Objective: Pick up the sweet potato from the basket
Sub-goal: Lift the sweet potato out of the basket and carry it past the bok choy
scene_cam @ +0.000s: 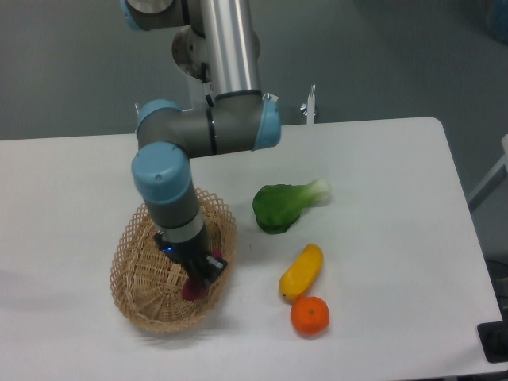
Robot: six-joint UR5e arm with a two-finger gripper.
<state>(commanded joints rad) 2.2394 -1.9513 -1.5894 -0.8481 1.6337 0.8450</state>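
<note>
The tan wicker basket (143, 278) sits at the front left of the white table. My gripper (200, 279) is above its right half. A small magenta-purple piece of the sweet potato (193, 290) shows just below and between the fingers, lifted above the basket's bottom. The rest of it is hidden by the gripper. The fingers seem closed around it, but the grip itself is hard to make out.
A green leafy vegetable (284, 205) lies right of the basket. A yellow oblong vegetable (302, 271) and a round orange fruit (309, 316) lie at the front centre. The arm's elbow (208, 127) hangs above the basket's far rim.
</note>
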